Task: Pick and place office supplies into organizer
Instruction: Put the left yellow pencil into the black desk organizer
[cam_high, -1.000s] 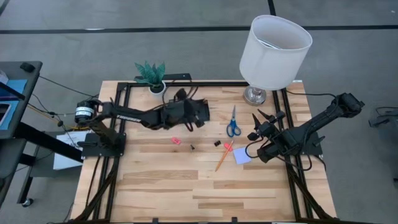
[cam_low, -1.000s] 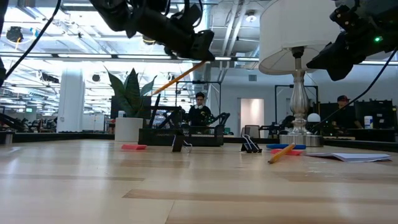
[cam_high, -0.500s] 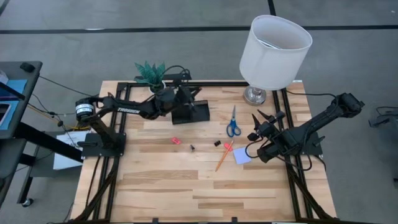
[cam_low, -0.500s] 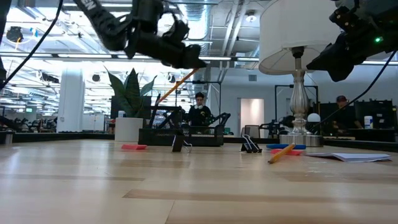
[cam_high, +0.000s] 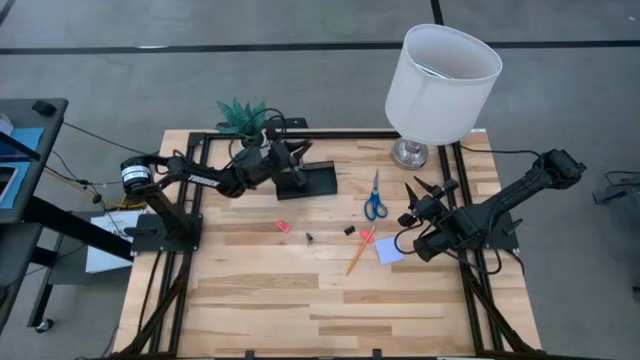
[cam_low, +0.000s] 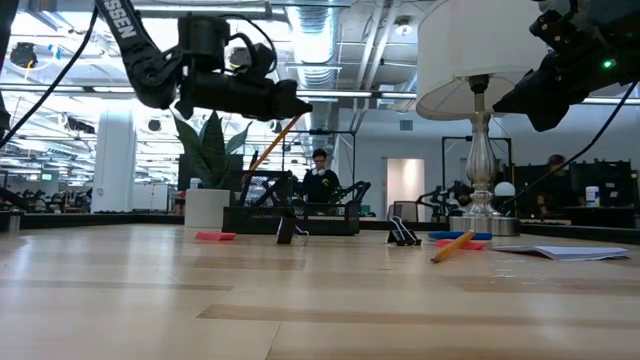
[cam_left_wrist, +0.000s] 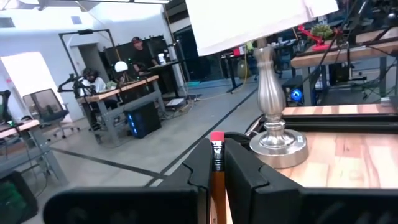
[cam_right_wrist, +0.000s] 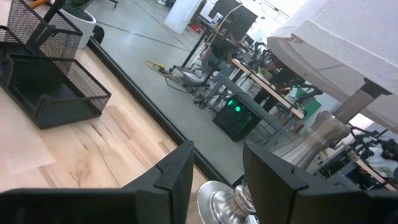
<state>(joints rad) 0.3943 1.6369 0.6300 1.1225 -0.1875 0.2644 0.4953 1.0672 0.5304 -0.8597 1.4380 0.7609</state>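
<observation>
Gripping an orange pencil (cam_left_wrist: 217, 163), the left pincer (cam_high: 292, 162) hovers above the organizer (cam_high: 318, 179); the right pincer (cam_high: 412, 202) waits part-open, empty.

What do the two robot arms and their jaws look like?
Both the left arm and the right arm are dark, slim and jointed, with loose black cables. The left arm has white lettering and a silver disc at its base. The jaws are black, angular plastic blocks.
</observation>
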